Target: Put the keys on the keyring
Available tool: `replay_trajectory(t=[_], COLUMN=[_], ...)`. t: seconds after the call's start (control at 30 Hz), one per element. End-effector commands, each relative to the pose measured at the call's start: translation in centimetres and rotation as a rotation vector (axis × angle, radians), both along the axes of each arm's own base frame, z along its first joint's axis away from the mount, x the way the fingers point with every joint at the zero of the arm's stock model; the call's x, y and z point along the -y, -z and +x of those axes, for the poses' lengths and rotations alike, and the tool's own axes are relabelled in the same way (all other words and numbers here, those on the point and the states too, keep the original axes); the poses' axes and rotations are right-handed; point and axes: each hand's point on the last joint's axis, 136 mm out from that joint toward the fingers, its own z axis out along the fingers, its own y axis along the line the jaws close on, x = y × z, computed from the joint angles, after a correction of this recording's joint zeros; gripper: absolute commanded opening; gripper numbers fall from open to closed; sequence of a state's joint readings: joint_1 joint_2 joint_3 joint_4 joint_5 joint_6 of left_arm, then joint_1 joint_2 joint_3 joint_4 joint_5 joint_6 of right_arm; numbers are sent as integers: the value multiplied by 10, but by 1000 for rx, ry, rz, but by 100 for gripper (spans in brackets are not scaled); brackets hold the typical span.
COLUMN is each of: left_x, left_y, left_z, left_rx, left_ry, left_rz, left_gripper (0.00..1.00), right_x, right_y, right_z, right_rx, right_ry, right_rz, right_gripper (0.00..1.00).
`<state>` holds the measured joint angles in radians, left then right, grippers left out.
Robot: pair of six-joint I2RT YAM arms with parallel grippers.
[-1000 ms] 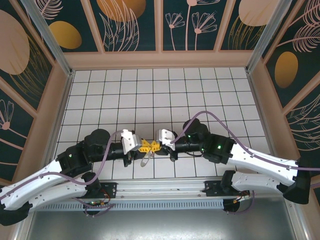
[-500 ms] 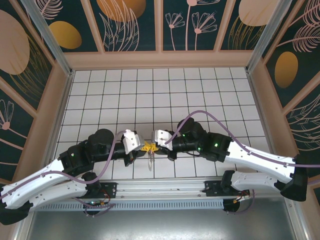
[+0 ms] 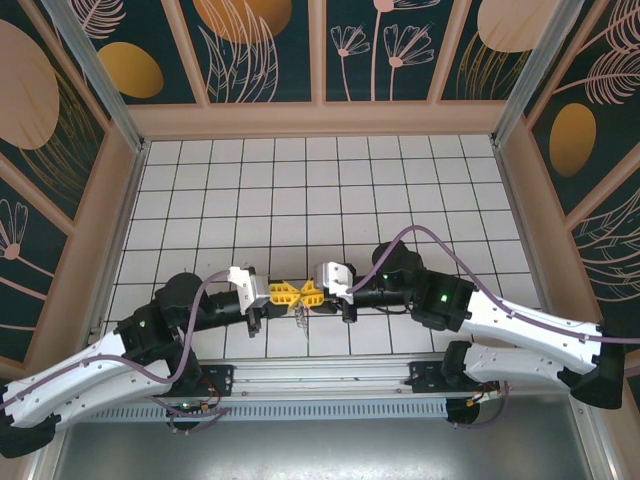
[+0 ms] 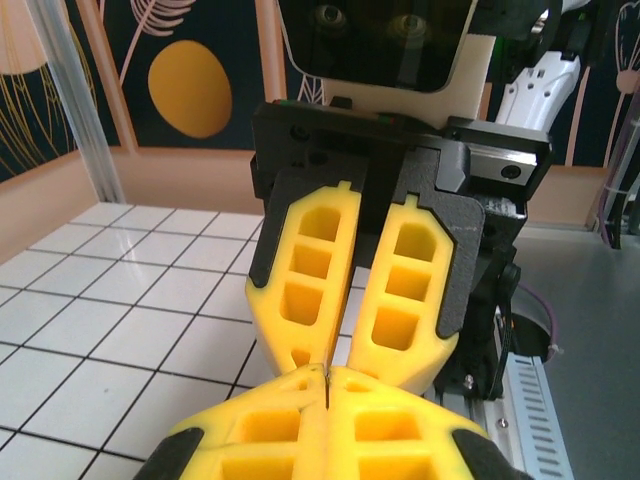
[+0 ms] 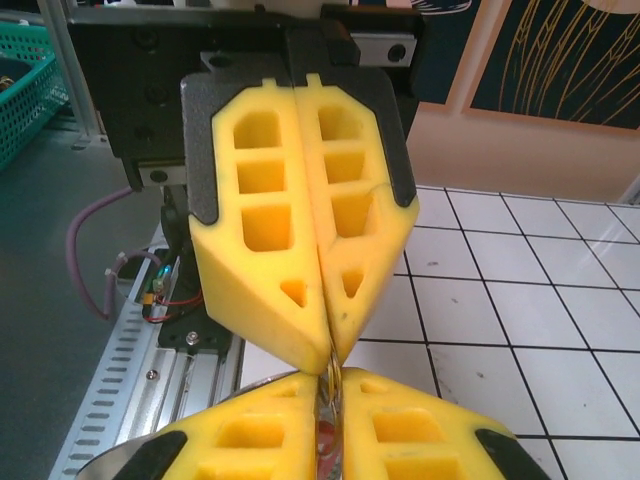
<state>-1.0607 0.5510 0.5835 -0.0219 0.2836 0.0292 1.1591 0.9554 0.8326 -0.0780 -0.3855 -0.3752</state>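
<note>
Well above the near tiles, my left gripper [image 3: 292, 293] and right gripper [image 3: 305, 295] meet tip to tip. In the right wrist view, the right gripper [image 5: 331, 388] is opening around the red head of a key [image 5: 326, 440] in a narrow gap. Thin wire rings of the keyring [image 5: 331, 372] run from there up into the shut tips of the left gripper [image 5: 327, 352]. The left wrist view has my left gripper [image 4: 327, 373] shut on a thin dark edge, with the right gripper's fingers [image 4: 310, 280] facing it. The keyring's loop [image 3: 300, 316] hangs just below the tips.
The white tiled floor [image 3: 320, 190] stretches open behind the grippers, bounded by tan side walls [image 3: 120, 200]. A metal rail [image 3: 320, 385] with the arm bases runs along the near edge. A green basket [image 5: 25, 75] stands off the table beyond the rail.
The left arm has drawn back to the left and stretched out flatter. The right wrist shifted slightly. The fingertips stay together at about the same spot, and the hanging loop swung a little right.
</note>
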Motion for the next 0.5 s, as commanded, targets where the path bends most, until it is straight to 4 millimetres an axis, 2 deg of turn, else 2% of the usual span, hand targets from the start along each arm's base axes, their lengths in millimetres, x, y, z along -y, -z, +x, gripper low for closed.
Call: replay_trajectory(t=[0.0,0.27,0.47], left_x=[2,-2,-13], left_y=[-28,-35,-46], left_z=[-2,-2,-3], left_rx=[47,78,108], left_ry=[17,8,-16], left_rz=[-141,-202,-298], left_gripper=[0,0,0], right_x=[-4,-2,0], right_y=[-7,-10,-17], right_z=[-9,-12,-14], right_rx=[-13,-29,-27], right_ry=[-52,-59,-70], right_rz=[54,83,113], right_gripper=[13,14,13])
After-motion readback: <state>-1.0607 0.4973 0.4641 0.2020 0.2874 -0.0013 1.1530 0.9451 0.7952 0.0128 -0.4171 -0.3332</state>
